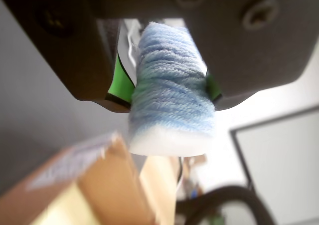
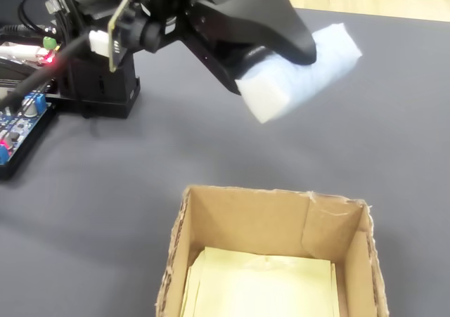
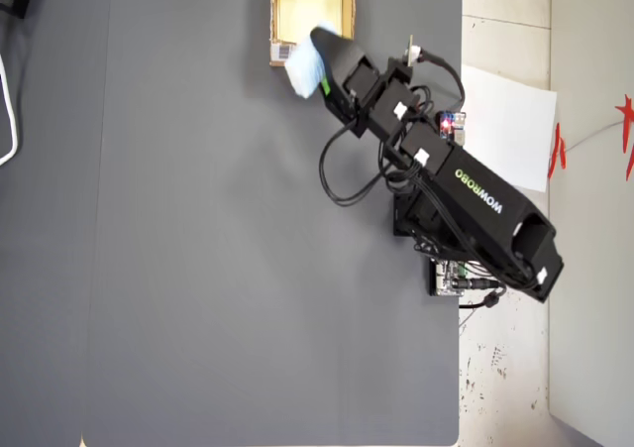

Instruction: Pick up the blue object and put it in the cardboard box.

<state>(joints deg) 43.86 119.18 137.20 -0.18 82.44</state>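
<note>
Wrist view shows our black gripper (image 1: 169,93) clamped across the middle of the soft, fuzzy pale-blue roll (image 1: 172,93), which we carry off the mat; the square brown cardboard box (image 1: 94,185) lies below and just ahead. Overhead, our arm (image 3: 475,194) reads "WOWROBO".

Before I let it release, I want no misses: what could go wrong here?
1. The roll hangs over the mat short of the box in the fixed view; dropped now, it would likely miss.
2. In the wrist view the jaws pinch the roll only partway up, its lower end free, so it may tip or catch the box wall.
</note>
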